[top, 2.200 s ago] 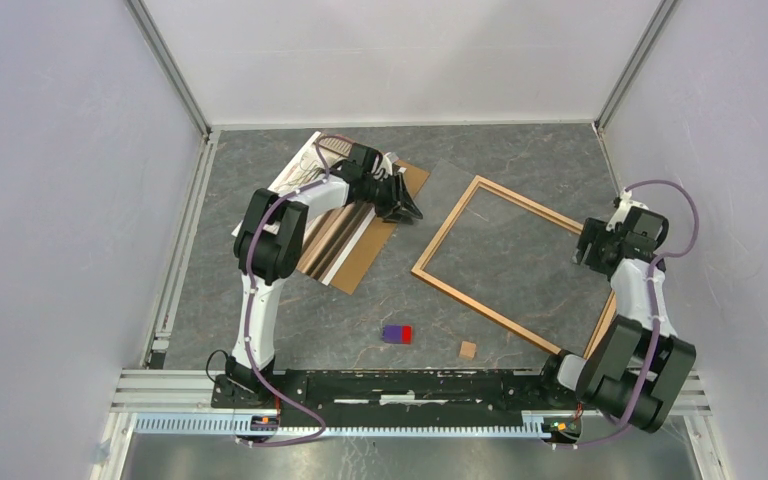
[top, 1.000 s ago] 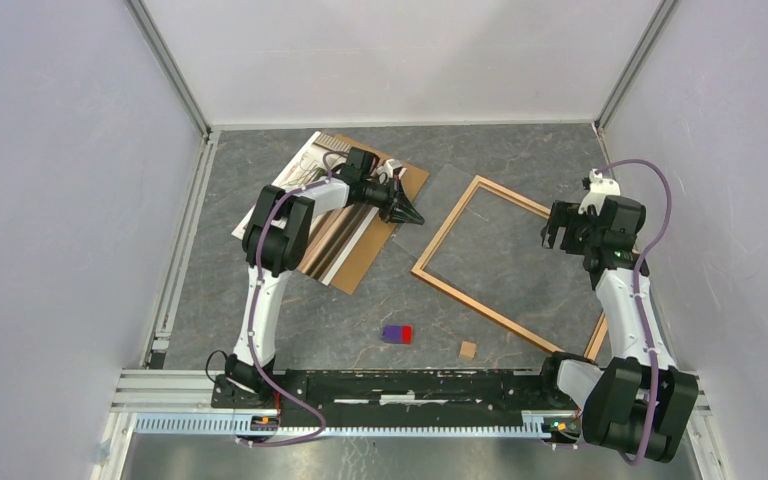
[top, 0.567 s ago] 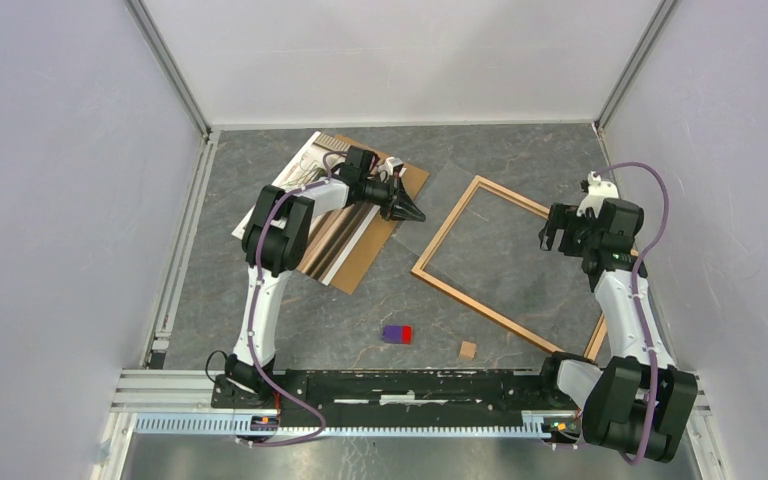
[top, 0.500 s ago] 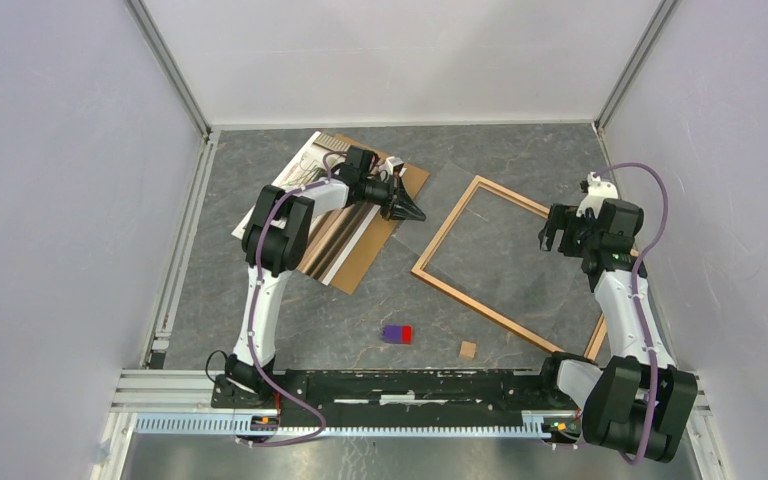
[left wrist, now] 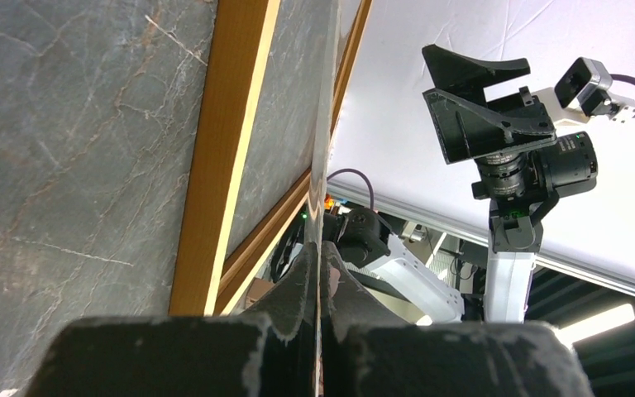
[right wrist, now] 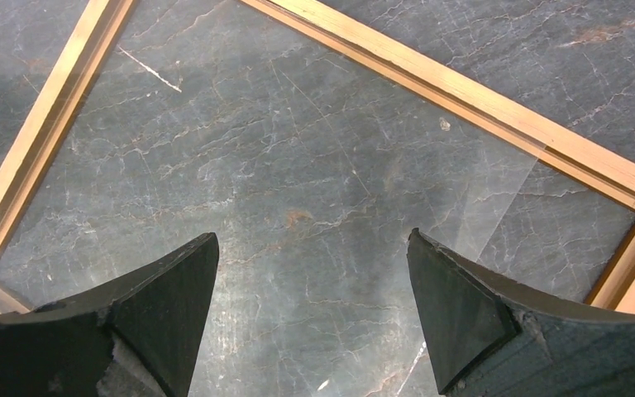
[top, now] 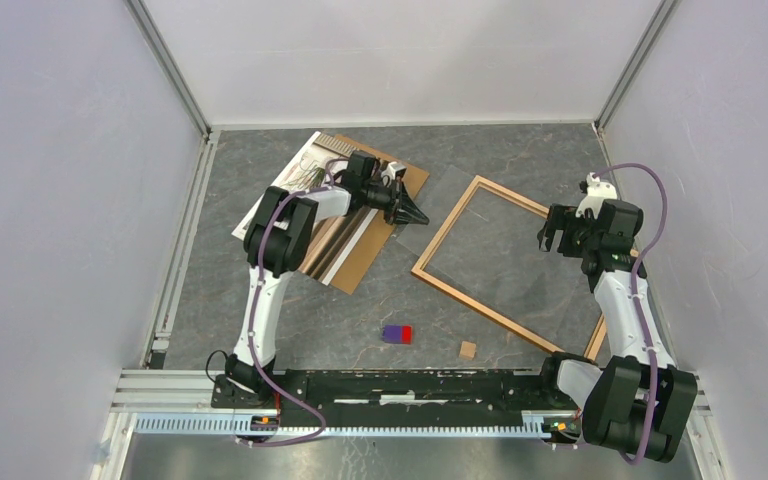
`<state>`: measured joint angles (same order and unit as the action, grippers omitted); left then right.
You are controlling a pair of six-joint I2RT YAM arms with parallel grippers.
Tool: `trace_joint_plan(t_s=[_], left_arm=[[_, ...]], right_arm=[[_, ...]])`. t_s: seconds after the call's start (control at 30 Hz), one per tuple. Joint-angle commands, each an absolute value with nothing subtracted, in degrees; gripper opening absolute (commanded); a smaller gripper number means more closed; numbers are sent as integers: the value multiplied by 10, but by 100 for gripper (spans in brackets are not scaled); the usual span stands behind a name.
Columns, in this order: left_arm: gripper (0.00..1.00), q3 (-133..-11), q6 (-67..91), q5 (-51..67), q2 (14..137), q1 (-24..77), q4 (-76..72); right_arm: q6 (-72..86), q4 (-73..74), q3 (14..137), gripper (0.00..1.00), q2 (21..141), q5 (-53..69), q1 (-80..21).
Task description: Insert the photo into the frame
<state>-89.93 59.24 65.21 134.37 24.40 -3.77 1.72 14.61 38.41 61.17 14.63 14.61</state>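
The frame (top: 438,280), thin light wood, lies flat right of centre. The photo (top: 290,172) rests at the back left on a brown backing board (top: 415,178), partly hidden by my left arm. My left gripper (top: 412,213) is shut on the edge of a clear sheet (top: 440,192) by the frame's left corner. In the left wrist view the sheet (left wrist: 324,149) runs edge-on out of the shut gripper (left wrist: 320,248), beside the frame's rail (left wrist: 223,157). My right gripper (top: 550,238) hovers open over the frame's right part. The right wrist view shows that gripper (right wrist: 312,236) empty above the frame (right wrist: 463,91) and the sheet's corner (right wrist: 504,194).
A purple and red block (top: 397,333) and a small brown block (top: 468,349) lie near the front. Grey walls close the table on three sides. The right arm (left wrist: 508,149) shows in the left wrist view.
The right arm has swung up and left from the frame's right corner to above its right part. The left gripper has barely shifted and has closed on the sheet.
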Motion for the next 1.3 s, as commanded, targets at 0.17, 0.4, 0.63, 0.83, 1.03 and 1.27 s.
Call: trace_joint_plan(t_s=[0.17,0.4,0.63,0.83,1.03,1.27], left_arm=[[2,-890,646,680,1340,255,-102],[2,-887,663,675,1345,263,-124],[2,-855,695,673,1340,265,-173],[3,-820,791,670,1344,265,-329],[14,-790,856,653,1354,264,-441],[2,-776,741,651,1320,247,-305]], right_arm=[[23,125,377,90,606,159,143],[22,124,374,90,605,161,143],[24,122,373,90,606,163,142],[21,124,370,91,608,161,141],[24,124,373,91,618,166,139],[19,128,374,92,601,148,140]])
